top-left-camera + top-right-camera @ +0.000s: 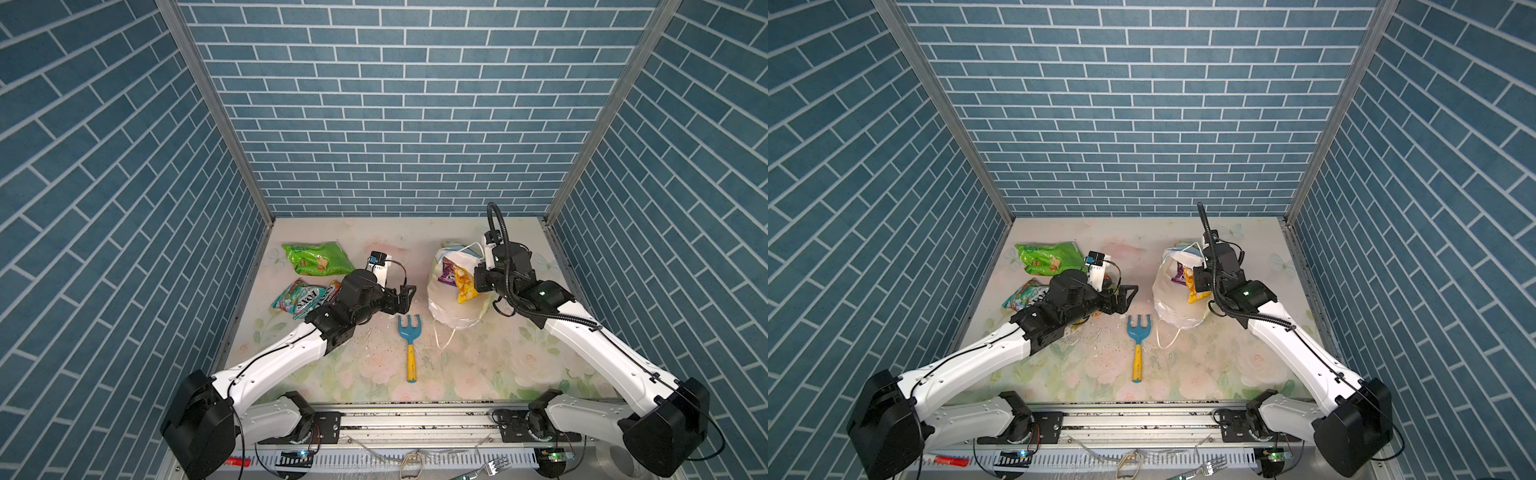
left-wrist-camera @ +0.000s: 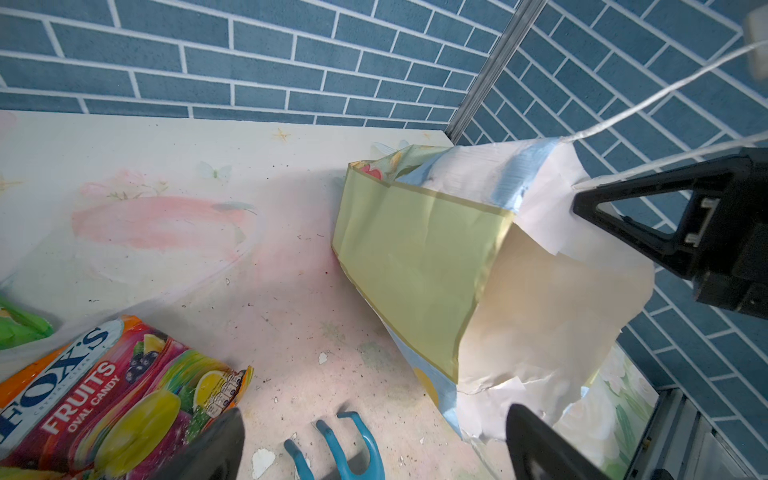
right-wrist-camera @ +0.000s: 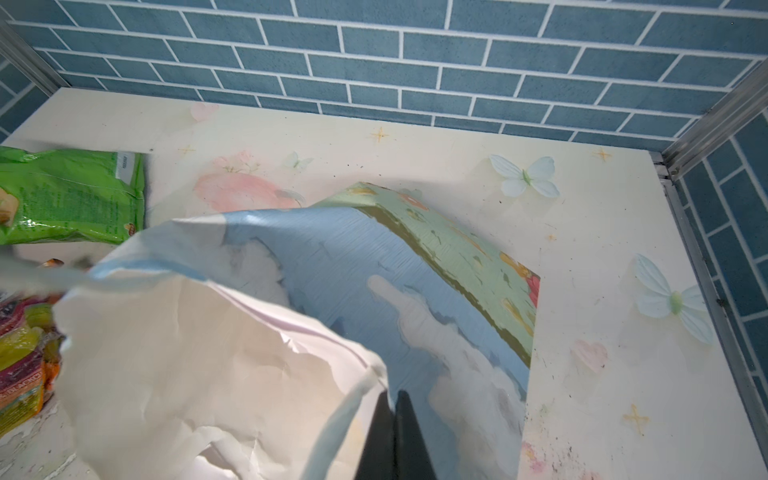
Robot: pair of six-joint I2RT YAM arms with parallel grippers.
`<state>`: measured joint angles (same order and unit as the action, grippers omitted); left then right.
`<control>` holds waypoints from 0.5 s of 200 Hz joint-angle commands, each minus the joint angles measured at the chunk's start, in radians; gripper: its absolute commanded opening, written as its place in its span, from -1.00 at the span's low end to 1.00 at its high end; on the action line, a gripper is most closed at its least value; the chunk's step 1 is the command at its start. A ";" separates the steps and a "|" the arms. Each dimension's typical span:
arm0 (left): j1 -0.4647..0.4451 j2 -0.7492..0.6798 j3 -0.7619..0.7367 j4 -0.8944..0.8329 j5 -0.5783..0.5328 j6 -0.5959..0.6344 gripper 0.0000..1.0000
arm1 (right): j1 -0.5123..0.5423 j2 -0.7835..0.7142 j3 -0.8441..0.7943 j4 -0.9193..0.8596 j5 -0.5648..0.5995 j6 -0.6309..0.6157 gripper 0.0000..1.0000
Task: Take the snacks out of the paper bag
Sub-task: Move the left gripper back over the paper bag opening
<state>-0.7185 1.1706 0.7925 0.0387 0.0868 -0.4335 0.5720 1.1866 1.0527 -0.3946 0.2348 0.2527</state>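
Paper, crumpled and white inside, forms the paper bag [image 1: 446, 309], which in both top views lies tipped on the right of the counter [image 1: 478, 374], mouth open. A purple packet [image 1: 450, 272] and a yellow-orange packet [image 1: 464, 286] sit in that mouth, while the green packet [image 1: 316, 258] and two Fox's packets [image 1: 293, 300] lie out on the left. The left pincer [image 1: 405, 300] hangs spread and empty between them and the bag, just beyond the toy rake [image 1: 409, 340], likely poised to reach in; the right pincer [image 1: 478, 270] is at the rim. From the left wrist the contents are hidden, but the right pincer shows clamped on the rim, apparently propping the mouth open. From the right wrist its fingers are pressed together on that rim beside a cord handle [image 3: 347, 415], sky print beyond.
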 commanded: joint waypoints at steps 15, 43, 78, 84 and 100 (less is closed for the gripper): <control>-0.053 0.004 0.056 0.012 0.030 0.026 0.94 | 0.000 0.022 0.051 -0.031 -0.078 -0.038 -1.00; -0.090 0.030 0.078 0.031 0.054 0.035 0.91 | -0.001 0.039 0.060 -0.034 -0.108 -0.040 -1.00; -0.123 0.070 0.108 0.039 0.078 0.033 0.86 | 0.001 0.041 0.054 -0.016 -0.126 -0.032 -1.00; -0.126 0.077 0.111 0.044 0.081 0.034 0.86 | 0.000 0.041 0.054 -0.012 -0.129 -0.030 -1.00; -0.130 0.101 0.118 0.061 0.099 0.024 0.85 | 0.001 0.041 0.050 -0.003 -0.136 -0.021 -1.00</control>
<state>-0.8375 1.2411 0.8753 0.0647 0.1528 -0.4114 0.5720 1.2160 1.0893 -0.4046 0.1307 0.2348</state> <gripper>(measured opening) 0.929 0.046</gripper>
